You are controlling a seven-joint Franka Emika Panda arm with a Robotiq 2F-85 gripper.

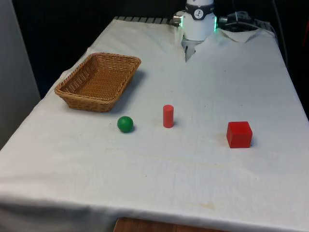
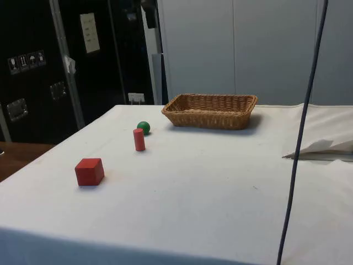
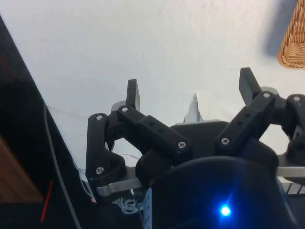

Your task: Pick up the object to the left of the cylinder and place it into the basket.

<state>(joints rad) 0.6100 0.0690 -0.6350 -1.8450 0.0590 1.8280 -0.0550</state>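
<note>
The basket [image 1: 99, 81] sat at the front view's left, far side. Near it, the red cylinder [image 1: 168, 116] stood upright, the green ball [image 1: 125, 124] just to its left. The gripper [image 3: 190, 90], fingers apart and empty, hung at the table's far end, so the ball lay well nearer and slightly left.
</note>
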